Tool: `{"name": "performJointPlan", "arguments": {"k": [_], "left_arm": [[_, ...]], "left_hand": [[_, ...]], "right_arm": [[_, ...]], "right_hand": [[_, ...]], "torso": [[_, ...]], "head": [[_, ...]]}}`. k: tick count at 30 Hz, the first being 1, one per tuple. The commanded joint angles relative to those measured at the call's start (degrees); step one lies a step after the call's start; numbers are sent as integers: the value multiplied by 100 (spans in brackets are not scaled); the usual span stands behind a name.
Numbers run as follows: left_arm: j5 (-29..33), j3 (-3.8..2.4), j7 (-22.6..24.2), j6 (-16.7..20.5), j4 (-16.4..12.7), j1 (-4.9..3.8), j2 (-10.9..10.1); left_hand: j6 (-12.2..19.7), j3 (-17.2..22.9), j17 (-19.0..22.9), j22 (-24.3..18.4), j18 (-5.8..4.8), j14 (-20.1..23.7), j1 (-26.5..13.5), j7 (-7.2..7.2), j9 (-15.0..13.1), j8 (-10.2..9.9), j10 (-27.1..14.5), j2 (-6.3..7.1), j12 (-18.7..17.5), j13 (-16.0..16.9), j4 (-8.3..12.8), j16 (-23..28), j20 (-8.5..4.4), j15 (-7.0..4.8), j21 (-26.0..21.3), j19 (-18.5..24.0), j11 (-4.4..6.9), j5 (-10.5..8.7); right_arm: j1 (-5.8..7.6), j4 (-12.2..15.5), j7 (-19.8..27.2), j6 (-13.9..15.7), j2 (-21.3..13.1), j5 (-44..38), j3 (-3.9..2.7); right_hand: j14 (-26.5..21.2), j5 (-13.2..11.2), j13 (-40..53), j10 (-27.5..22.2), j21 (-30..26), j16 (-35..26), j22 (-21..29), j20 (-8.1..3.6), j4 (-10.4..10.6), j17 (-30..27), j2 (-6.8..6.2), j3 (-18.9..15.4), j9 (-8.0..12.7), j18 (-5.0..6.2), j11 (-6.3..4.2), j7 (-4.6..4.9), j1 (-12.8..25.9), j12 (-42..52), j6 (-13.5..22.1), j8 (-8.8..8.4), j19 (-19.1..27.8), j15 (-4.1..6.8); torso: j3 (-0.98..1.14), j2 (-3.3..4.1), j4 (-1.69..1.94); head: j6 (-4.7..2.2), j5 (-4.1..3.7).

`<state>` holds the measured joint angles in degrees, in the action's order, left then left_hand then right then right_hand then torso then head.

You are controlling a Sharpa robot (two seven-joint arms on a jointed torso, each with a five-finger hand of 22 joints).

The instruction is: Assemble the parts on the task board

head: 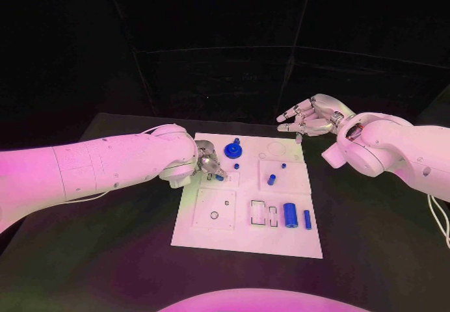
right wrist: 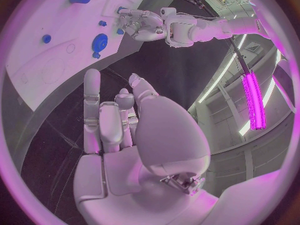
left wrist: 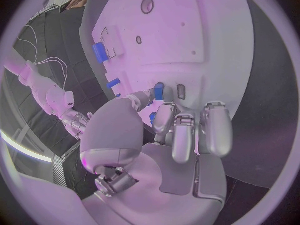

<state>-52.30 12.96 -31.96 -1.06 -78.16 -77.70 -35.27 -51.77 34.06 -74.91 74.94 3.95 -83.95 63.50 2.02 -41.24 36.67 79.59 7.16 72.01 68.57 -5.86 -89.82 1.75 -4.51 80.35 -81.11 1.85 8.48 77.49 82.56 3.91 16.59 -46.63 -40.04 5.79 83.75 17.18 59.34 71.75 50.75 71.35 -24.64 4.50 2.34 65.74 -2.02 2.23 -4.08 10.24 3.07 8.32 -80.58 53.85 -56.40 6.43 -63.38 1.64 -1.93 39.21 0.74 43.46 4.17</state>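
My left hand (head: 205,166) sits over the left edge of the task board (head: 246,244), and between thumb and a fingertip I pinch a small blue peg (left wrist: 159,91), its tip close above a little rectangular slot (left wrist: 181,90) in the board. The peg looks like hard, smooth plastic: light, stiff, and slick enough to twist out of a loose pinch, so I judge the grip belongs on its upper half, leaving the lower end free to enter the slot.

My right hand (head: 312,116) hovers beyond the board's far right corner, apart from it, fingers loosely spread and holding nothing.

The board is a rigid white plate, matte, cut with shallow round and rectangular recesses. On it near my left hand stands a blue round knobbed part (head: 233,151). Toward the board's near right lie a stout blue cylinder (head: 291,215) and, just beside it, a slimmer blue bar (head: 307,219).
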Motion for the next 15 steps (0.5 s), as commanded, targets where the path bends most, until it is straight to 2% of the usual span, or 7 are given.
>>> {"name": "performJointPlan", "arguments": {"k": [1, 15], "left_arm": [[-38, 20, -68, -173, 25, 20, 41], [-38, 19, -86, -255, 111, 8, 123]], "left_hand": [[-58, -57, -1509, 86, -49, -605, -34, -4, 5, -23, 53, -32, 28, 7, -15, -18, -1, -30, 40, -35, 5, -18], [-155, -315, -1509, 100, -50, -605, -113, -40, 0, 13, 87, -59, 60, 36, -124, -18, -26, -59, 36, -49, 37, -21]], "right_arm": [[13, 17, 9, 22, 1, -9, -4], [13, 37, -7, 23, -13, -9, -4]], "right_hand": [[115, 13, -5, -47, -32, -13, 5, 27, 24, 3, 7, -6, 4, 28, -8, -9, 46, -30, 28, 19, -10, -27], [116, 14, 0, -44, -33, -6, 5, 27, 28, 13, 8, -6, 4, 28, -8, -9, 50, -24, 29, 20, -9, -27]], "torso": [[-2, 1, -3], [-3, 1, 4]], "head": [[8, -10], [14, -24]]}}
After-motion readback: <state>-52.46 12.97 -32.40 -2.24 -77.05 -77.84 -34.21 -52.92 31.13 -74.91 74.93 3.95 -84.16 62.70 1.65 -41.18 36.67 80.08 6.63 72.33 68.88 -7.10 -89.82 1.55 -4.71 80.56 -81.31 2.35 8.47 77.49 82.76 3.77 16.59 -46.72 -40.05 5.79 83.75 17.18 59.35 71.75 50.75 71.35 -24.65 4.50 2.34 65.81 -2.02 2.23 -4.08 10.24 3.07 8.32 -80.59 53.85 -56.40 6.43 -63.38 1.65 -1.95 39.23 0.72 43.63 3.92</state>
